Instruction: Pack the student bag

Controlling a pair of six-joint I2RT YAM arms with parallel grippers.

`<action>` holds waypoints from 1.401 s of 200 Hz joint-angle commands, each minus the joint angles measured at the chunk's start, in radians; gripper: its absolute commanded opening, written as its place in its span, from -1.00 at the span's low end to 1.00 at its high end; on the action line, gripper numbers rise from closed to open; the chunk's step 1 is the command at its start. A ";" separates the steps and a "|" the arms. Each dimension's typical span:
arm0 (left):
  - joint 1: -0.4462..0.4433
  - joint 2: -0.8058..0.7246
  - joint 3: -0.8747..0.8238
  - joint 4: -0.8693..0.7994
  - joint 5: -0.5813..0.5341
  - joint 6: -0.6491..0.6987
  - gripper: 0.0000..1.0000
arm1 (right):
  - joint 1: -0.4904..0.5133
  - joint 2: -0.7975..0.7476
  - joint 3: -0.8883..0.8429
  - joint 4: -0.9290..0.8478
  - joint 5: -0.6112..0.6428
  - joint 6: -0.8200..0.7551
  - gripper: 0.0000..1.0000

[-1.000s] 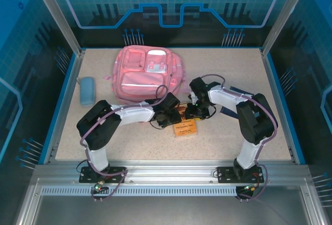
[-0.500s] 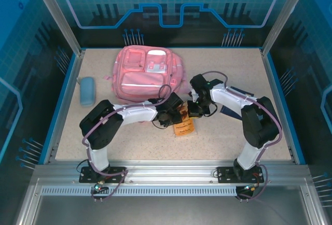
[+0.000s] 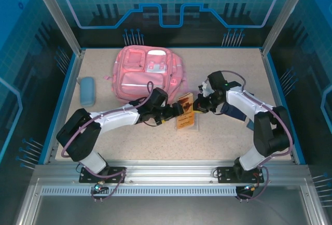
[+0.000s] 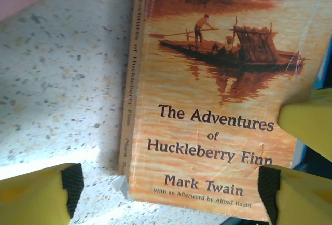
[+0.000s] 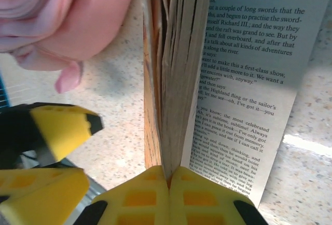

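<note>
While the right gripper [image 3: 199,106] clamps a book [image 3: 185,113], the student bag [image 3: 148,77] lies near

Surface [image 3: 129,142]: we see a pale speckled top with blue edges.
Student bag [image 3: 148,74]: pink, lying flat at the back, left of centre.
Pencil case [image 3: 87,90]: light blue, near the left edge.
Paperback [image 3: 185,112]: orange "Huckleberry Finn", near the middle.

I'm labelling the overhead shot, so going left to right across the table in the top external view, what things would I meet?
Light-blue pencil case → pink student bag → book → dark blue item, partly hidden.
</note>
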 commanded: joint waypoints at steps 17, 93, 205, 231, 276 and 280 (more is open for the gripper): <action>0.039 0.003 -0.091 0.264 0.167 -0.081 0.92 | -0.043 -0.081 -0.021 0.076 -0.257 0.007 -1.00; 0.191 -0.209 -0.202 0.346 0.268 -0.068 0.97 | -0.054 -0.129 0.009 0.150 -0.430 0.055 -1.00; 0.221 -0.174 -0.187 0.591 0.420 -0.167 0.55 | -0.052 -0.099 0.028 0.287 -0.529 0.176 -1.00; 0.228 -0.207 -0.183 0.583 0.415 -0.145 -0.24 | -0.060 -0.107 0.030 0.257 -0.495 0.153 -1.00; 0.258 -0.264 -0.189 0.564 0.421 -0.148 -0.62 | -0.083 -0.145 0.001 0.265 -0.376 0.162 0.42; 0.262 -0.270 -0.187 0.561 0.427 -0.152 -0.62 | -0.081 -0.146 -0.001 0.285 -0.369 0.172 0.53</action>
